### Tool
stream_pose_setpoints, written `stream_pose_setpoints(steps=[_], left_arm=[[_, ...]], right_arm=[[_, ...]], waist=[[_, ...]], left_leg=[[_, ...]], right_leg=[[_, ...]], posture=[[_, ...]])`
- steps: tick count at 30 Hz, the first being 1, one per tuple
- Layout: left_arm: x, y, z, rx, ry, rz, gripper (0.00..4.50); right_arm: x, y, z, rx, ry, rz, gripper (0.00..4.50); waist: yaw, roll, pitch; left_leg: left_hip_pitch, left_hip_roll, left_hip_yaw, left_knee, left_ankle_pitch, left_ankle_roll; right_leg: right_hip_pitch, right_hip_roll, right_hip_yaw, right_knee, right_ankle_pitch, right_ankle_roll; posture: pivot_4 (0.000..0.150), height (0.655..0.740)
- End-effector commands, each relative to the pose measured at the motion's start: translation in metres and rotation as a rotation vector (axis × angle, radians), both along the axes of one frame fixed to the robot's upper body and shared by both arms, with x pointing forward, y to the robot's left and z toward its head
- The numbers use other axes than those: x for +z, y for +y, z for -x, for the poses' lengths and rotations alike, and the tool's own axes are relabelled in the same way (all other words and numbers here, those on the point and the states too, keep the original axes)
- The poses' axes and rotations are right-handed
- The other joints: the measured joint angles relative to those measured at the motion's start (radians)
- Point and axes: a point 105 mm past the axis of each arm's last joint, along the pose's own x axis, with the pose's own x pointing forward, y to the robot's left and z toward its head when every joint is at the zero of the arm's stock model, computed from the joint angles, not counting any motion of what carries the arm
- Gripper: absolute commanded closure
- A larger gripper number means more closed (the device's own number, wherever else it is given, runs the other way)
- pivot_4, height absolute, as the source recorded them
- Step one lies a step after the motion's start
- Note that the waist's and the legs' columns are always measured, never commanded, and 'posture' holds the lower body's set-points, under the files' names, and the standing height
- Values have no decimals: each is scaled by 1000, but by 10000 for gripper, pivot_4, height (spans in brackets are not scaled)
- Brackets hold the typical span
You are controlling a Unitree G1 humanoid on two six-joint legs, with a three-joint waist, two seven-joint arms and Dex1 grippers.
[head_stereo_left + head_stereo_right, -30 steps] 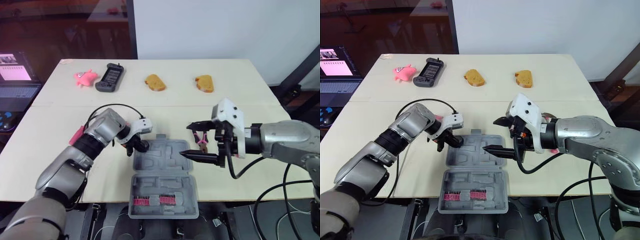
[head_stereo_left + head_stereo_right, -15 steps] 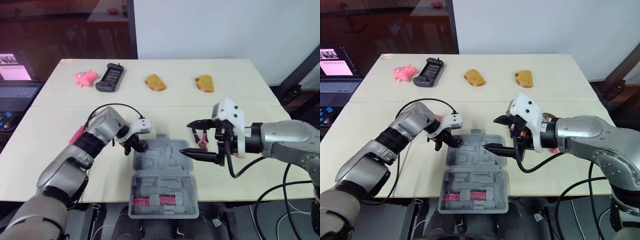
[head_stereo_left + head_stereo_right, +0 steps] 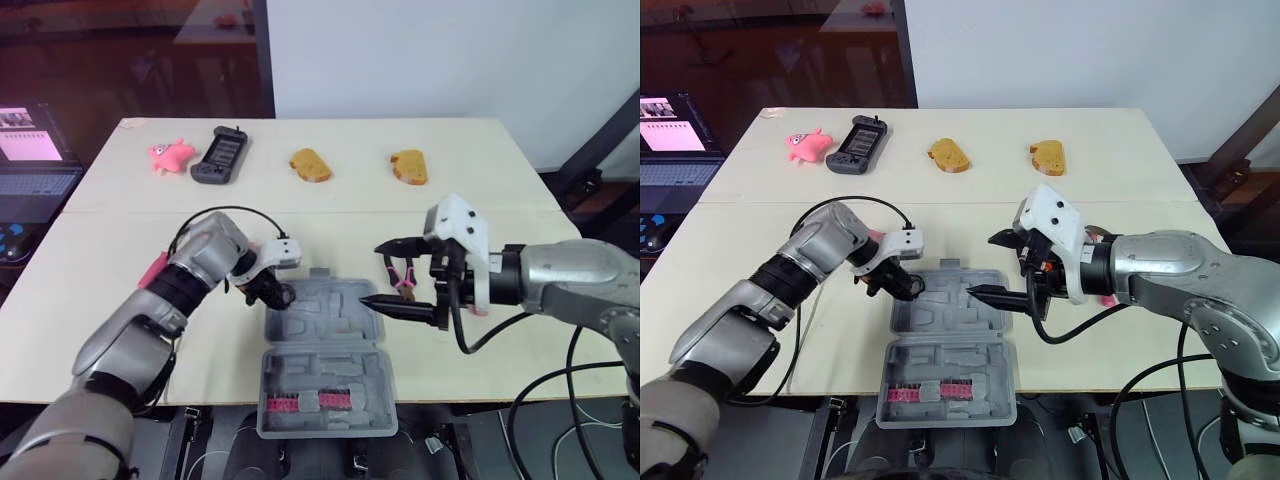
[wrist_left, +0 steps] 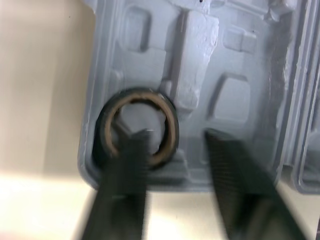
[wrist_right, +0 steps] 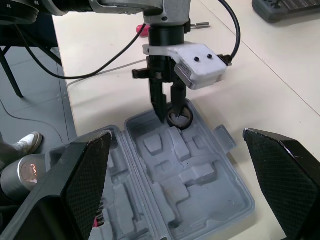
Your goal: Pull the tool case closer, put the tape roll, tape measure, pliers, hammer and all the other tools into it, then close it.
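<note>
The grey tool case (image 3: 335, 335) lies open at the table's front edge, its lid hanging over the edge toward me. A black tape roll (image 4: 142, 95) rests in the recess at the case's far left corner. My left gripper (image 3: 270, 292) hangs right over it, open, with one finger (image 4: 125, 170) crossing the roll and the other beside it. My right gripper (image 3: 395, 278) hovers open wide at the case's far right corner. Pink-handled pliers (image 3: 403, 279) lie on the table under it. A pink-handled tool (image 3: 155, 270) peeks out beside my left forearm.
Along the table's far side sit a pink toy (image 3: 170, 155), a black handheld device (image 3: 220, 155) and two bread pieces (image 3: 310, 165) (image 3: 409, 167). A row of pink bits (image 3: 305, 402) sits in the case lid. A laptop (image 3: 30, 150) stands off the table's left.
My left gripper has edged slightly toward the case's far left corner, and the tape roll now sits in the recess. The right gripper has hardly moved.
</note>
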Motion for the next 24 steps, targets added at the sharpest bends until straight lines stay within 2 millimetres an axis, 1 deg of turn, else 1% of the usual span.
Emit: stream_pose_setpoints(steps=[1,5,8,11,12,13,14,16,18,22,24], left_arm=[[42,-12,-1,-19,-43,103,15497],[62,-10,3,-19,-89,186,15497],[65,-2,1,19,-140,294,15497],[59,5,6,24,-159,390,15497],[53,10,9,29,-166,419,15497],[47,14,13,36,-168,445,20834],[41,17,16,43,-177,454,22729],[33,20,18,43,-205,454,22729],[31,19,16,77,-219,498,22729],[28,15,8,74,-340,564,22729],[25,13,7,72,-363,592,22729]], right_arm=[[5,2,2,22,-26,-9,0],[5,3,1,30,-24,-12,0],[5,4,-1,40,-25,-14,0],[6,4,-1,48,-26,-13,0],[6,5,-2,53,-26,-12,0],[6,5,-2,58,-25,-10,0],[6,5,-2,62,-25,-7,0],[7,5,-2,65,-24,-4,0],[7,5,-3,68,-24,-1,0],[8,6,-3,80,-24,3,0],[8,6,-3,82,-24,5,0]], waist=[[1,0,0],[0,0,0],[-5,0,0],[-7,0,0],[-7,0,0],[-6,0,0],[-6,0,0],[-4,0,0],[3,0,0],[2,0,0],[0,0,0]], left_leg=[[0,0,0,0,0,0],[0,0,-1,0,0,0],[1,0,-1,0,0,0],[1,0,-1,0,0,0],[1,0,-1,0,0,0],[1,0,-1,0,0,0],[1,0,-1,0,0,0],[1,0,-1,0,0,0],[1,0,0,0,0,0],[-1,0,-1,5,-2,3],[-1,1,-1,8,-3,4]], right_leg=[[0,0,0,0,0,0],[0,0,0,0,0,0],[0,0,0,0,0,0],[0,0,0,1,0,0],[0,0,0,1,0,0],[0,0,0,1,0,0],[0,0,0,1,0,0],[0,0,0,1,0,0],[0,0,0,1,0,0],[2,-1,-1,0,0,0],[2,-1,-1,1,0,0]], posture=[[1500,7188],[1500,7188],[1500,7188],[1500,7188],[1500,7188],[1500,7188],[1500,7188],[1500,7188],[1500,7188],[1500,7188],[1500,7188]])
